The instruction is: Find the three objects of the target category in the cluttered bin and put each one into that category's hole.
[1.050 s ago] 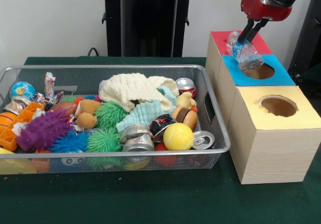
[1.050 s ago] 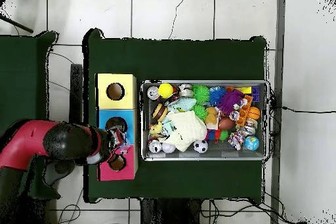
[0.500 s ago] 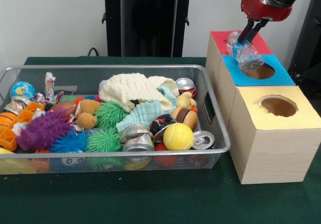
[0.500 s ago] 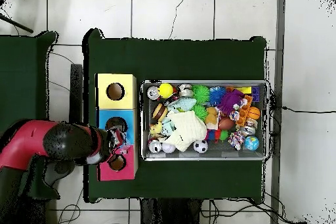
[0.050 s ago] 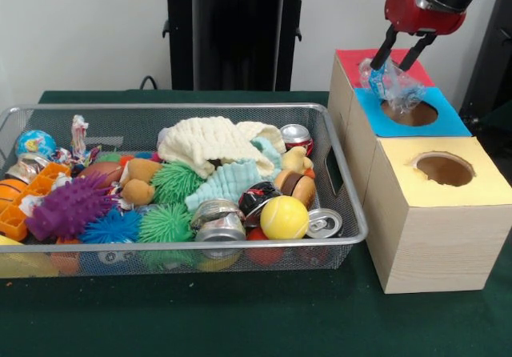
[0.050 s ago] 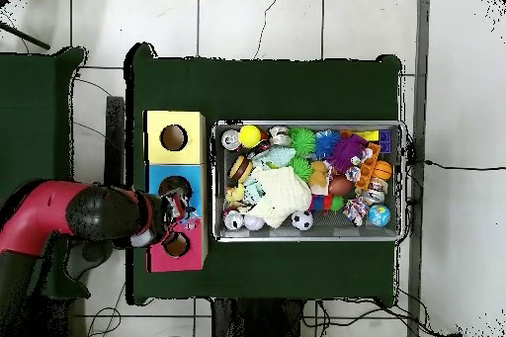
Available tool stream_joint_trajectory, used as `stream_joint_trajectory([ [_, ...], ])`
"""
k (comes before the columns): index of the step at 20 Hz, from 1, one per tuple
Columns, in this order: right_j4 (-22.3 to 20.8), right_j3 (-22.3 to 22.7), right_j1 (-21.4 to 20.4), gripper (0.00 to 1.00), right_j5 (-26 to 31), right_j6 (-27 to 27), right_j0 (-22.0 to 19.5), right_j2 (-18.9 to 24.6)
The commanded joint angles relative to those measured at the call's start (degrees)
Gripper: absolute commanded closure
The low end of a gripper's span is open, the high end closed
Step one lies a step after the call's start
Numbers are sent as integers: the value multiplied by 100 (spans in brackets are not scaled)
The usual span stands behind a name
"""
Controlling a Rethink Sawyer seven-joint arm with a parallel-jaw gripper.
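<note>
Gripper (image 5: 399,55) fingers stood spread apart above the blue-topped box (image 5: 444,119), its black fingertips flanking the upper end of a crumpled clear plastic bottle (image 5: 390,85) without pinching it. That bottle sat tilted at the far-left rim of the blue box's round hole (image 5: 410,114), its lower end dipping toward the opening.

Nearest the camera on the green tabletop (image 5: 240,317) were the wire-mesh bin (image 5: 344,205) and the yellow-topped box (image 5: 448,205) with its own open hole (image 5: 445,169). Along the bin's front edge lay a crushed silver can (image 5: 218,221), a yellow ball (image 5: 284,217) and another can (image 5: 323,223) showing its top; to the left sat green (image 5: 164,222), blue (image 5: 112,227) and purple (image 5: 68,209) spiky toys. Farther back rested a cream knitted cloth (image 5: 210,143), a red-and-silver can (image 5: 295,137) and a small globe ball (image 5: 35,143) in the far-left corner.

Behind the blue box stood the red-topped box (image 5: 356,59). In the overhead view, the red arm (image 6: 59,216) reached over the blue and red boxes, the bottle showing just past the gripper's end.
</note>
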Motion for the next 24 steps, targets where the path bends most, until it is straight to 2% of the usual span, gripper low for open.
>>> stream_joint_trajectory([
  [1, 388, 60, 372, 0, -63, 1652, -49, 567],
  [12, 419, -94, 426, 0, -50, 1744, -139, 531],
  [16, 424, -273, 517, 0, -7, 1858, -236, 498],
  [24, 467, -310, 562, 0, 88, 1870, -276, 448],
])
